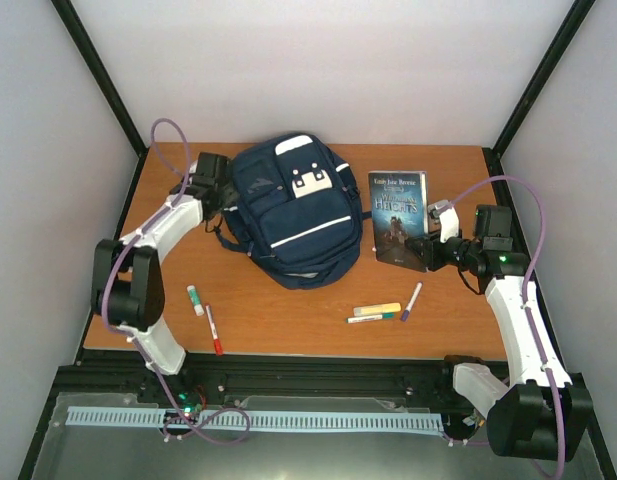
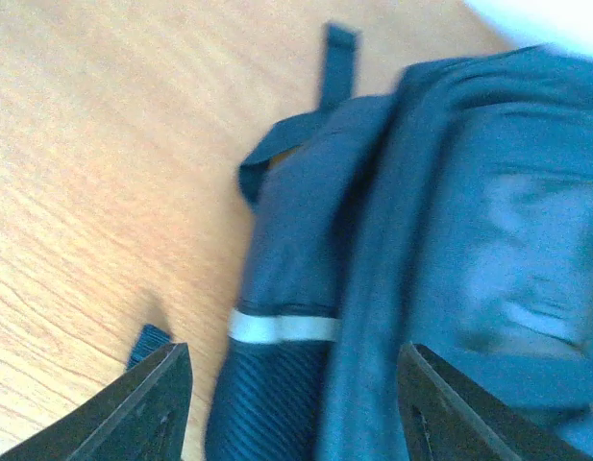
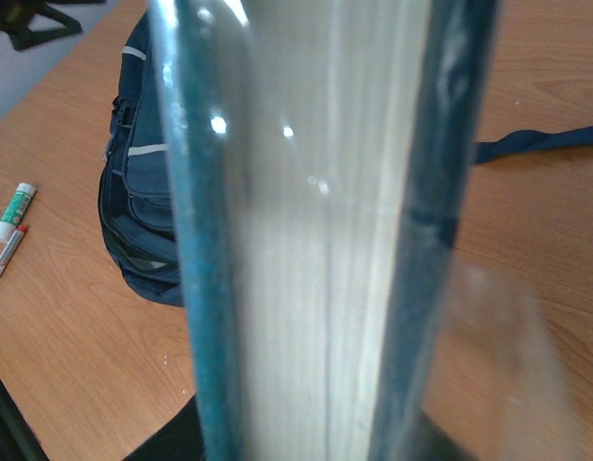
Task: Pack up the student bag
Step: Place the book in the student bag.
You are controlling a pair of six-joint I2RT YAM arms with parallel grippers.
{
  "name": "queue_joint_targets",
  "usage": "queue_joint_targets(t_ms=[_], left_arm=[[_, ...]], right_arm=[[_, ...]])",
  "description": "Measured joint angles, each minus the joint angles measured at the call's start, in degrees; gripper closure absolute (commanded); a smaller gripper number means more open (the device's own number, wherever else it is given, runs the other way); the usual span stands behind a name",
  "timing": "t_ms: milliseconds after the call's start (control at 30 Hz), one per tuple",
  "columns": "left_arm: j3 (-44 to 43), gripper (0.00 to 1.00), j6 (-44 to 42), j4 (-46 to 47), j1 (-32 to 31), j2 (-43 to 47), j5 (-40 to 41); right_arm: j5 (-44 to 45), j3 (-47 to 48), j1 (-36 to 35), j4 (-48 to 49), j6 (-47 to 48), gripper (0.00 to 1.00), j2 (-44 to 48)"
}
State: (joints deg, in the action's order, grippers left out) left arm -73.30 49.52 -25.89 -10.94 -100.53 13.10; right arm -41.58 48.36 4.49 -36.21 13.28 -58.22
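Student bag (image 1: 293,215) — long axis near-to-far, top far, left gripper (image 2: 296,357) apart, right gripper (image 1: 426,250) clamping book (image 1: 394,205)

We see the student bag (image 1: 288,215) lying front up on the table (image 1: 288,325), the left gripper (image 1: 221,200) at its left flank. The right gripper (image 1: 425,248) pinches a book (image 1: 396,205) by its lower right corner — cover towards us. Nearer lie a glue stick (image 1: 195,299), red marker (image 1: 214,330), yellow highlighter (image 1: 377,309) and purple pen (image 1: 411,301).

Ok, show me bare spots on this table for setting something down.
The table is bare on the near side of the backpack, between the red marker and the pens, and beyond the book. Crowded between backpack and book.
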Motion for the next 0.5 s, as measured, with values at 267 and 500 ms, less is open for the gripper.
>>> queue_joint_targets(t_ms=[267, 500], left_arm=[[-3.48, 0.50, -10.86, -0.57, -11.89, 9.22, -1.66], [-13.18, 0.53, -27.65, -7.02, -24.94, 3.50, -8.07]], right_arm=[[0.81, 0.00, 0.00, 0.00, 0.00, 0.97, 0.00], [4.31, 0.00, 0.11, 0.02, -0.50, 0.97, 0.00]])
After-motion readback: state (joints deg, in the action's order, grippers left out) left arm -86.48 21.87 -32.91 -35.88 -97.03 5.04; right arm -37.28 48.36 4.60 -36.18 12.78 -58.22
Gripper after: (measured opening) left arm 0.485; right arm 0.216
